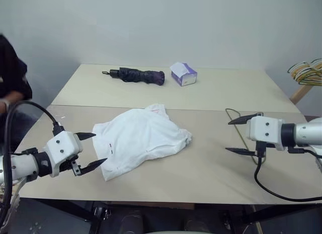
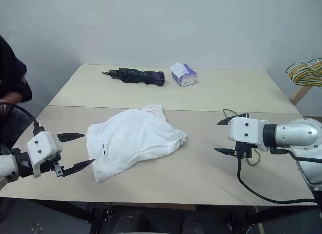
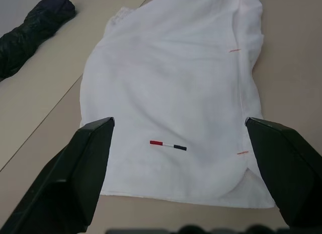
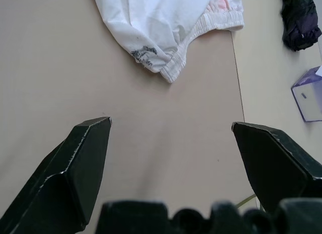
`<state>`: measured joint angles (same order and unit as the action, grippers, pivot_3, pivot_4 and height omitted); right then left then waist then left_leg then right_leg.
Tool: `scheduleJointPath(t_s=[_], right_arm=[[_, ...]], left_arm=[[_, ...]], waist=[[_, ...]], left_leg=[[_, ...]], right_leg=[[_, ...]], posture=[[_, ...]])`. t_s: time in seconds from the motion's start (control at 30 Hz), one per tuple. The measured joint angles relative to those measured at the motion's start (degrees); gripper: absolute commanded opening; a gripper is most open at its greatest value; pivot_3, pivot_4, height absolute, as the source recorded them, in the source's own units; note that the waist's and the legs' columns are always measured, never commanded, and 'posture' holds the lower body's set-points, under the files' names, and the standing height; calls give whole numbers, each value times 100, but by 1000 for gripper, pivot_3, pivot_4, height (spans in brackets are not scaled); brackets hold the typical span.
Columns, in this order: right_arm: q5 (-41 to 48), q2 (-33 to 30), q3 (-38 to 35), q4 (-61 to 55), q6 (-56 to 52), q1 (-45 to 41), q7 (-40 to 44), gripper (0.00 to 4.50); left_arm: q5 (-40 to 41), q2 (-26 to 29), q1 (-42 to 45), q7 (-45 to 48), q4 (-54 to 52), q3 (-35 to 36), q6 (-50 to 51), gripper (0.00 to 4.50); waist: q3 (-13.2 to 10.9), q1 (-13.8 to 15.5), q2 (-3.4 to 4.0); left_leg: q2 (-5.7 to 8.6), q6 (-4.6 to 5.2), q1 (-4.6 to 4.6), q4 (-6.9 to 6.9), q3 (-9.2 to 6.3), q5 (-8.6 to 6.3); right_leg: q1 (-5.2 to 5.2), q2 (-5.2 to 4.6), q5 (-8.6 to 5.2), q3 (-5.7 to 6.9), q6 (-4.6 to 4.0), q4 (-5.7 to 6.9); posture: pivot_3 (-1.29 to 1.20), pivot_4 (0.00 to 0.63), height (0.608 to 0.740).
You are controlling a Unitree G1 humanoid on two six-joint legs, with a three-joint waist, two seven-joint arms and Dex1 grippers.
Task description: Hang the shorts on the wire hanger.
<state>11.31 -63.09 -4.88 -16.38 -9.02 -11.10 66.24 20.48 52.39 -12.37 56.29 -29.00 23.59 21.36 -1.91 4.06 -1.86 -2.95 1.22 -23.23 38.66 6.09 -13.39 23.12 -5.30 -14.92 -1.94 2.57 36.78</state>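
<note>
The task is at its starting stage; the shorts (image 1: 141, 139) lie crumpled on the near half of the desk (image 1: 211, 168), untouched by either hand, and nothing is yet hung. The wire hanger (image 1: 240, 127) lies flat on the desk at the robot's right, partly hidden behind the right gripper (image 1: 240, 135) (only a thin loop of wire shows); it is well apart from the shorts. The left gripper (image 1: 92, 151) hovers just beside the hem end of the shorts, fingers spread wide and holding nothing; the right gripper likewise has its fingers wide and empty. Remaining, by judgement: grasp both items and thread the shorts over the hanger. Bare desk lies between shorts and hanger; the folded umbrella (image 1: 138, 75) and tissue box (image 1: 183, 74) sit far back, clear of the working area.
</note>
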Motion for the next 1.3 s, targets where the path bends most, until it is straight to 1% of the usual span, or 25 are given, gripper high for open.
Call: scheduleJointPath(t_s=[0.27, 0.53, 0.63, 0.77, 0.87, 0.93, 1.03, 1.07, 1.17, 1.27, 1.3], right_arm=[[-8, 7, 15, 0, 0, 0, -9, 4466], [-228, 190, 349, 125, 109, -251, -67, 4466], [-638, 297, 696, 333, 412, -478, -136, 4466], [-1223, 673, 1220, 603, 1043, -818, -339, 4466], [-1842, 1000, 1695, 995, 1673, -1075, -586, 4466], [-2410, 1259, 2081, 1447, 2228, -1332, -871, 4466], [-3036, 1713, 2506, 2184, 2833, -1694, -1314, 4466], [-3185, 1868, 2606, 2412, 2983, -1810, -1480, 4466], [-3590, 2078, 2839, 3035, 3416, -2109, -1850, 4466], [-4006, 2352, 3016, 3842, 3784, -2454, -2301, 4466], [-4106, 2508, 3082, 4115, 3856, -2576, -2460, 4300]], left_arm=[[51, -78, 92, -129, -72, 1, 83, 4500], [-228, 108, -263, 45, -62, -76, -9, 4500], [-102, 114, -329, 190, -69, -52, 19, 4500], [-10, 219, -338, 402, -77, -51, 16, 4500], [-12, 332, -307, 512, 0, -74, 13, 4500], [-8, 384, -203, 580, 73, -104, 14, 4500], [-9, 469, -157, 693, 132, -139, 14, 4500], [-9, 491, -162, 735, 155, -150, 15, 4500], [-26, 550, -242, 802, 221, -153, 13, 4500], [-121, 569, -438, 815, 296, -86, 12, 4500], [-135, 570, -473, 819, 302, -65, 10, 4500]], waist=[[0, 1, 0], [0, -20, 0], [0, -39, 0], [0, -62, 1], [0, -109, 1], [0, -144, 1], [0, -192, 0], [0, -211, 1], [-1, -259, 2], [-1, -319, 2], [-1, -336, 1]], left_leg=[[0, 2, -2, 0, 0, 1], [0, -10, 2, 0, 1, -6], [-1, -15, 5, 0, 2, -9], [-1, -13, 3, 0, 2, -7], [0, -8, 2, 0, 4, -4], [0, -8, 5, 0, 4, -3], [0, 0, -1, 0, 7, 2], [0, 0, -2, 0, 8, 3], [0, -1, -3, -1, 8, 3], [0, -2, 2, -1, 8, 5], [-1, -3, 5, -1, 7, 6]], right_leg=[[-3, 1, 1, -1, 0, 1], [6, 0, 0, 0, -2, -1], [11, 0, -1, 0, -2, -1], [8, 2, -2, 1, -4, 1], [6, 1, -2, 1, -4, 3], [6, 2, -2, 1, -4, 4], [2, 2, -1, 0, -4, 9], [4, 2, -1, -2, -4, 14], [5, 2, 8, -2, 13, 19], [2, 3, 7, -2, 11, 23], [1, 3, 6, -2, 8, 26]], posture=[[181, 0, 740], [137, 0, 740], [132, 0, 740], [121, 0, 740], [108, 0, 740], [109, 0, 740], [111, 0, 740], [111, 0, 740], [120, 0, 740], [131, 0, 740], [136, 0, 740]])
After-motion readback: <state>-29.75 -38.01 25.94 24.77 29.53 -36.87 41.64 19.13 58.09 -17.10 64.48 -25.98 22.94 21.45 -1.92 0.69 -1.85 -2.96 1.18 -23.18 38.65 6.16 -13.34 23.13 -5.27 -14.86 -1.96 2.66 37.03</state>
